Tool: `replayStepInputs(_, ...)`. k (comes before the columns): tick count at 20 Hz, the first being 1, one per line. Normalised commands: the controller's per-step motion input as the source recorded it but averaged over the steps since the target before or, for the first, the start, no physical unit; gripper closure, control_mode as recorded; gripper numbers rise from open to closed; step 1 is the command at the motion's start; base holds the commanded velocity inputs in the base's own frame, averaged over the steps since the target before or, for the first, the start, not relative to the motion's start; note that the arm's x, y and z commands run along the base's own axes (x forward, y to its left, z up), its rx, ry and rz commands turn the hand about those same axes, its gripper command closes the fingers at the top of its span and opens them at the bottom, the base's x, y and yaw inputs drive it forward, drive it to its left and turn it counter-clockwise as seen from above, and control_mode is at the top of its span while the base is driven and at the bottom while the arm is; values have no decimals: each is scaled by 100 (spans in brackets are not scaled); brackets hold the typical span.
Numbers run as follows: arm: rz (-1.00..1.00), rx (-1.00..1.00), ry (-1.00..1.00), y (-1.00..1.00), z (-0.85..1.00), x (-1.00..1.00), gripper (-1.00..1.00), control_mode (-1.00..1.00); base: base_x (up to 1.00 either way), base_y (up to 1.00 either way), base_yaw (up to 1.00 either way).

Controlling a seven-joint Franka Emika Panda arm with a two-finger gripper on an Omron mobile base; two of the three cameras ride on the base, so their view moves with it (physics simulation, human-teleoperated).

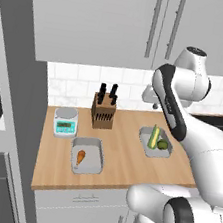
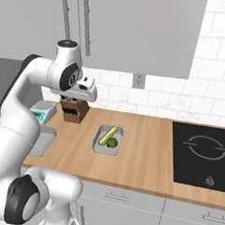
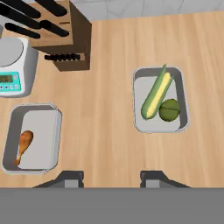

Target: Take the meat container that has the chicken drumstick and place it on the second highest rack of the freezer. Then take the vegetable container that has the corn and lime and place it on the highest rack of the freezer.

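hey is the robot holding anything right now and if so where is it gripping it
Nothing is held. The gripper hangs above the wooden counter with its jaws apart and empty, between the drumstick tray and the corn and lime tray.

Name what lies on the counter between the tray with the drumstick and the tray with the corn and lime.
Nothing: in the hand view, bare wooden counter separates the drumstick tray from the corn-and-lime tray.
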Motion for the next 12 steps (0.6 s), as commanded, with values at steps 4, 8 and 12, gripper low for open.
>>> replayStepInputs(4,-27,15,0,-7,-3,-22,-100,-100,0,0,0)
replayStepInputs(8,-84,21,8,-8,-31,-30,-100,-100,0,0,0)
replayStepInputs(12,-74,21,19,-52,-42,-24,-100,-100,0,0,0)
